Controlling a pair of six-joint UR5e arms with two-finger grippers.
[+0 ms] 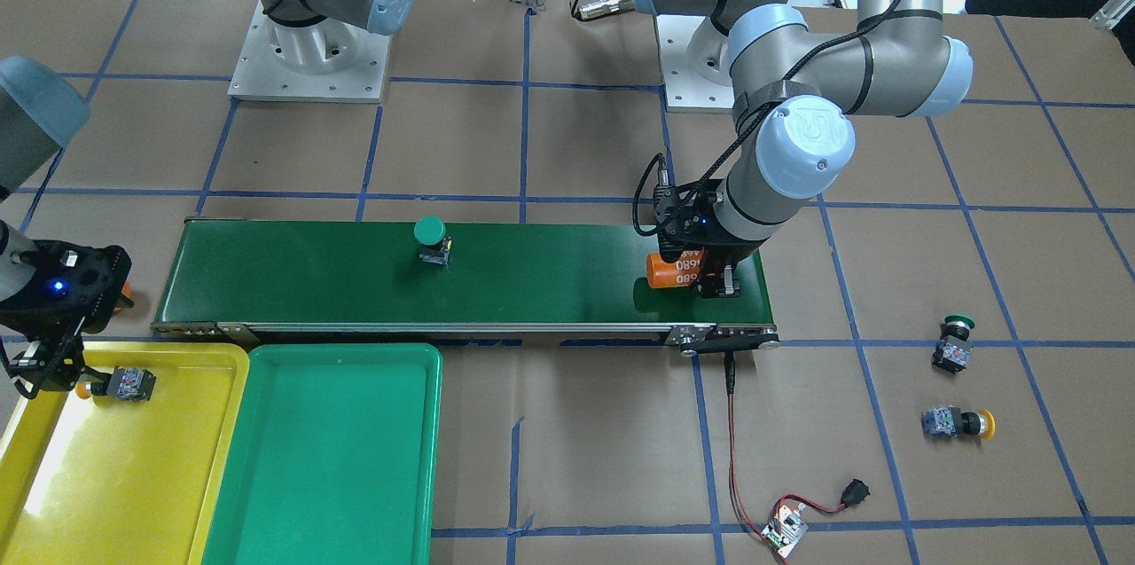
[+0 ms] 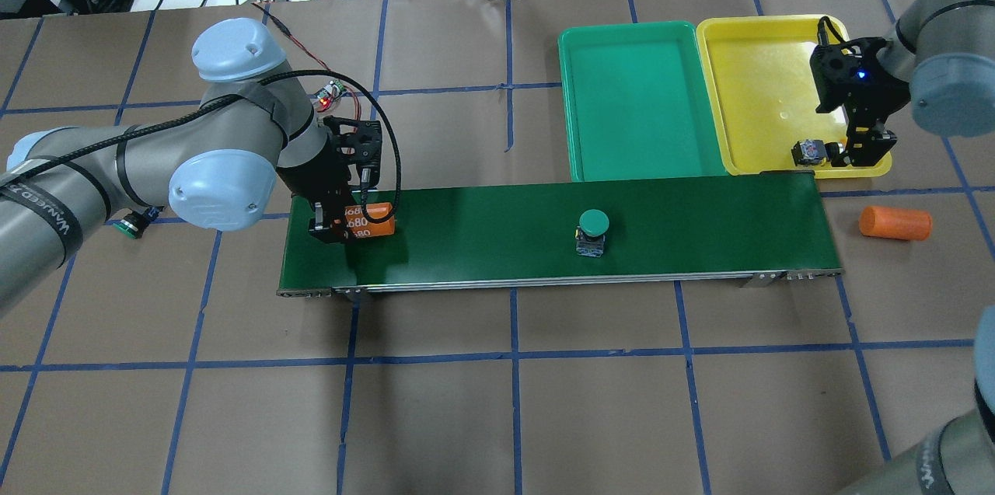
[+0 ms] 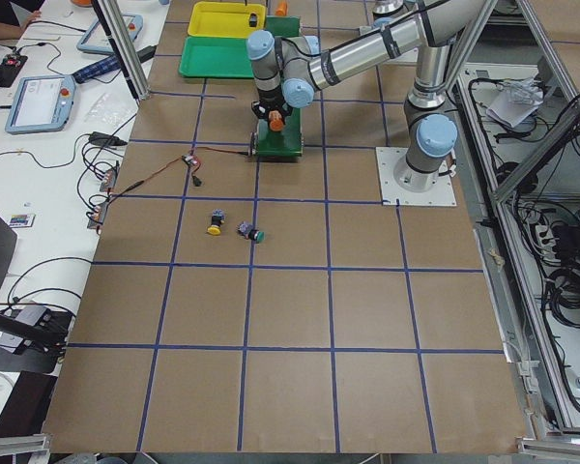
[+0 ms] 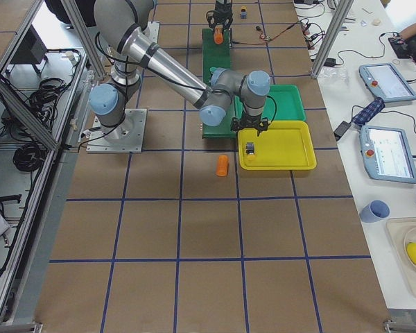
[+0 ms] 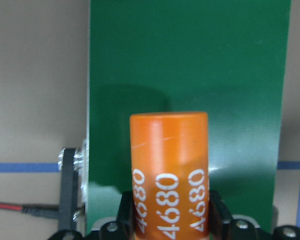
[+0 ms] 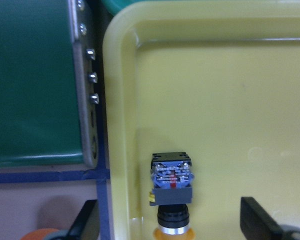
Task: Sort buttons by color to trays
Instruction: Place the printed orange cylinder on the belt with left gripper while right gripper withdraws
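Yellow button [image 6: 171,192] lies near yellow tray [image 6: 111,80] rim (right tool [image 6: 170,217] spread)

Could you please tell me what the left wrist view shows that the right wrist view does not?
Only the left wrist view: an orange cylinder marked 4680, gripped in the jaws of the left gripper. Only the right wrist view: a yellow-capped button lying in the yellow tray, between the open jaws of the right gripper. Both: the green conveyor belt and blue tape lines.
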